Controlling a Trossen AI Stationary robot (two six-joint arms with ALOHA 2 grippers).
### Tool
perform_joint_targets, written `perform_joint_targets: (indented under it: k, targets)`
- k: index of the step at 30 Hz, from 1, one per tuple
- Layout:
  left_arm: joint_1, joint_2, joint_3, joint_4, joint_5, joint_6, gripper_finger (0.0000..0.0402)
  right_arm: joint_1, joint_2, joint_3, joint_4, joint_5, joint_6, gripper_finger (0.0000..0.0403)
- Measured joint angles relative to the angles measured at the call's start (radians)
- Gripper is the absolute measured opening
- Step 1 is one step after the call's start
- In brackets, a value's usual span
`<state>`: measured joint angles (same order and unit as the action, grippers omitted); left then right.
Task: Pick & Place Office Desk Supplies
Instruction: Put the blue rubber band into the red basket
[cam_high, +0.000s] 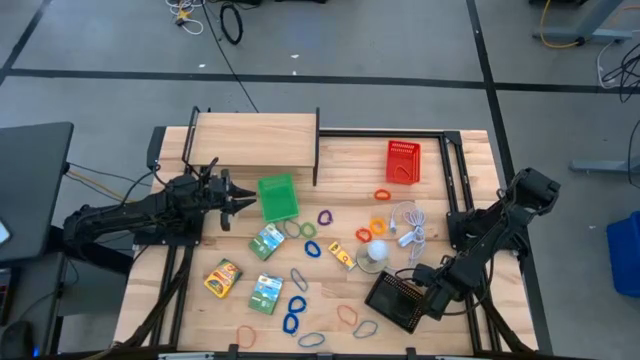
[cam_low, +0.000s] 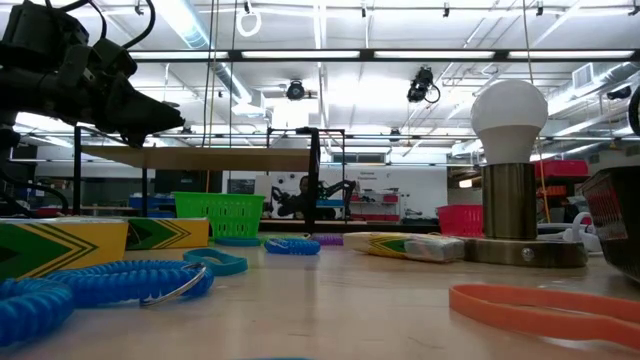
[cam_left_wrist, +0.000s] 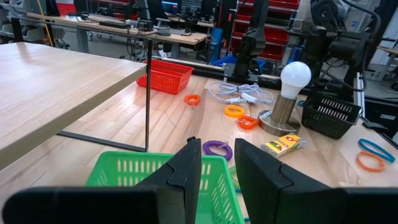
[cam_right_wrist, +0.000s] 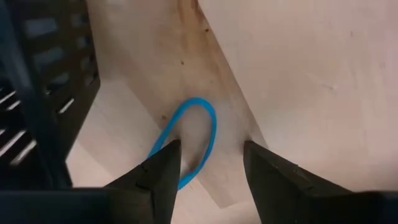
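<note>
Many small coloured loops, such as a blue one (cam_high: 296, 305), lie flat on the wooden table (cam_high: 330, 215), together with printed packets (cam_high: 267, 241) (cam_high: 223, 277) and a small yellow piece (cam_high: 343, 257). My right gripper (cam_right_wrist: 211, 149) (cam_high: 432, 300) points down, open, just right of the black basket (cam_high: 397, 300). Its fingers stand over a blue loop (cam_right_wrist: 199, 100) lying on the table, one over the loop's rim and one outside it. My left gripper (cam_left_wrist: 217, 168) (cam_high: 245, 200) is level and open, with nothing between its fingers, beside the green basket (cam_high: 278, 197). My right gripper comes at the blue loop from above with open fingers, one fingertip (cam_right_wrist: 166, 155) over the loop's rim (cam_right_wrist: 163, 140). Whether it touches the loop I cannot tell. The loop lies flat on the table.
A raised wooden shelf (cam_high: 255, 140) stands at the far left and a red basket (cam_high: 403, 162) at the far right. A white bulb on a metal base (cam_high: 377, 252) with a white cord (cam_high: 410, 228) stands near the black basket (cam_right_wrist: 43, 93).
</note>
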<state>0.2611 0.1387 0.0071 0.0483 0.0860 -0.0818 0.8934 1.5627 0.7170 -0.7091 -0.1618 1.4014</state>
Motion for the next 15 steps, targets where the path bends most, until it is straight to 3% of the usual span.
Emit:
perform_joint_targets:
  k: [4,9,15]
  targets:
    - [0.0,0.0,0.0,-0.001,0.0,0.0,0.0104,0.0,0.004,0.0,-0.017,0.001,0.024,0.0132]
    - [0.0,0.0,0.0,-0.001,0.0,0.0,0.0104,-0.001,0.005,0.0,-0.017,0.0,0.025,0.0017]
    - [0.0,0.0,0.0,-0.002,0.0,0.0,0.0104,-0.005,0.008,0.013,-0.041,0.014,0.065,0.0004]
